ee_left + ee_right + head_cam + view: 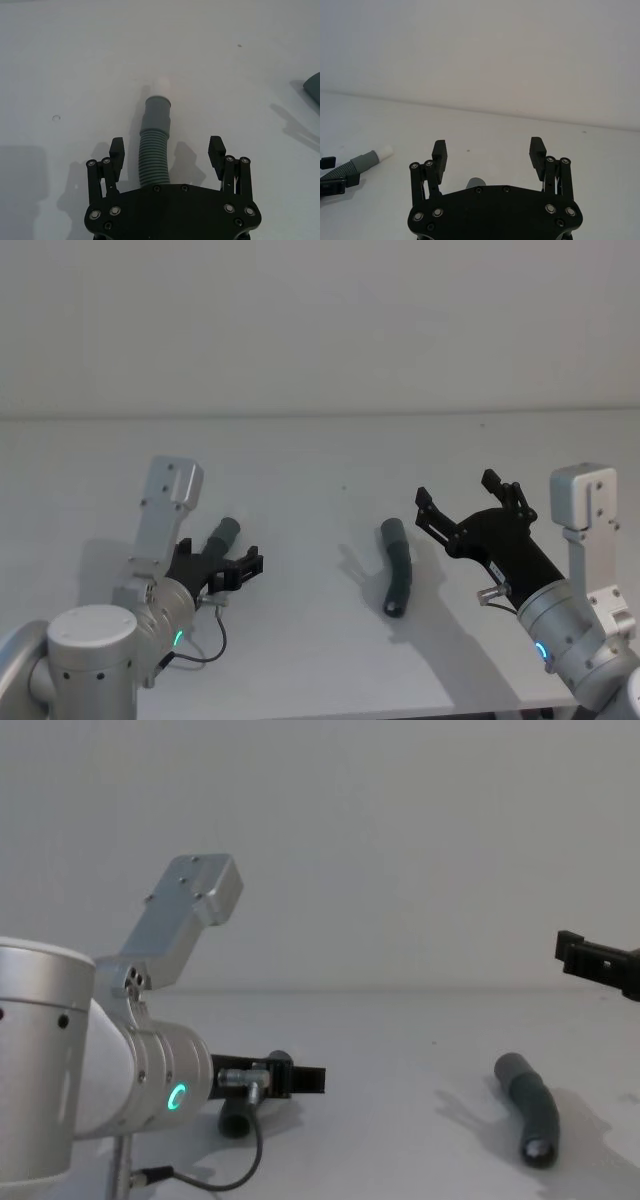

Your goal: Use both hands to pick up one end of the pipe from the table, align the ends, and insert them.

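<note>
Two dark grey ribbed pipe pieces lie on the whitish table (300, 460). The left piece (156, 150) has a smooth cuff and a white plug tip (162, 86). My left gripper (166, 150) is open and low over the table, a finger on either side of this piece's ribbed part and neither touching it. In the head view the left gripper (222, 555) has this piece's end (225, 533) poking out in front. The other piece (397, 567), slightly bent, lies at centre right with an open cuff (537, 1151). My right gripper (456, 490) hangs open above the table just right of it, holding nothing.
A plain wall rises behind the table's far edge (320, 417). The table's front edge (400, 710) runs well below the second piece. A thin cable (215, 640) loops under my left wrist. Open table surface lies between the two pieces.
</note>
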You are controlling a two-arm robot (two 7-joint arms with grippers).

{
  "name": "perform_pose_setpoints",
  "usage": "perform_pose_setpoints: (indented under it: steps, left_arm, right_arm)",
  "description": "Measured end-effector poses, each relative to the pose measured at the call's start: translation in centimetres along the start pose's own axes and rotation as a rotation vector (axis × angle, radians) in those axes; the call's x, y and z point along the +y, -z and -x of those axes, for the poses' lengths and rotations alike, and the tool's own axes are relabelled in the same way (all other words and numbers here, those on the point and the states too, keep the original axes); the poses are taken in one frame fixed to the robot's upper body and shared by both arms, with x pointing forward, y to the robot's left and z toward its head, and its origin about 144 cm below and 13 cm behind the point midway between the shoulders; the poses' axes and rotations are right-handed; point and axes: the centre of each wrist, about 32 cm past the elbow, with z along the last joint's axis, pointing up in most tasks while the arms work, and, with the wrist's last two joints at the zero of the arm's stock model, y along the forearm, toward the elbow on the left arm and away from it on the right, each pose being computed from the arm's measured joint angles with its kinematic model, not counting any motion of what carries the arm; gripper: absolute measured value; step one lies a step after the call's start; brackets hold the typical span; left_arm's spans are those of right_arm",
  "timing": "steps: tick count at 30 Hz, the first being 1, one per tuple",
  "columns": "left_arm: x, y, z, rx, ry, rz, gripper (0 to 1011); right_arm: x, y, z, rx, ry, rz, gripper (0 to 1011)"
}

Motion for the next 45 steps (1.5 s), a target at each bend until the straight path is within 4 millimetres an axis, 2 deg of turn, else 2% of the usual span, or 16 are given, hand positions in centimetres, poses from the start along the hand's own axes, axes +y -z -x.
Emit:
perform_pose_setpoints:
  steps: [36, 42, 44, 45]
  left_arm:
    - [-2.2, -0.8, -1.1, -0.102, 0.025, -0.057, 1001]
    - [-2.6, -0.8, -1.2, -0.11, 0.028, -0.058, 868]
    - [-2.7, -0.8, -1.3, -0.114, 0.03, -0.057, 859]
    - [-2.7, -0.8, -1.3, -0.115, 0.031, -0.056, 808]
  right_arm:
    - [0.0, 0.0, 0.0, 0.0, 0.0, 0.0, 1002]
    - [0.0, 0.0, 0.0, 0.0, 0.0, 0.0, 1002]
    - [0.0, 0.0, 0.0, 0.0, 0.0, 0.0, 1002]
    - [0.0, 0.0, 0.0, 0.0, 0.0, 0.0, 1002]
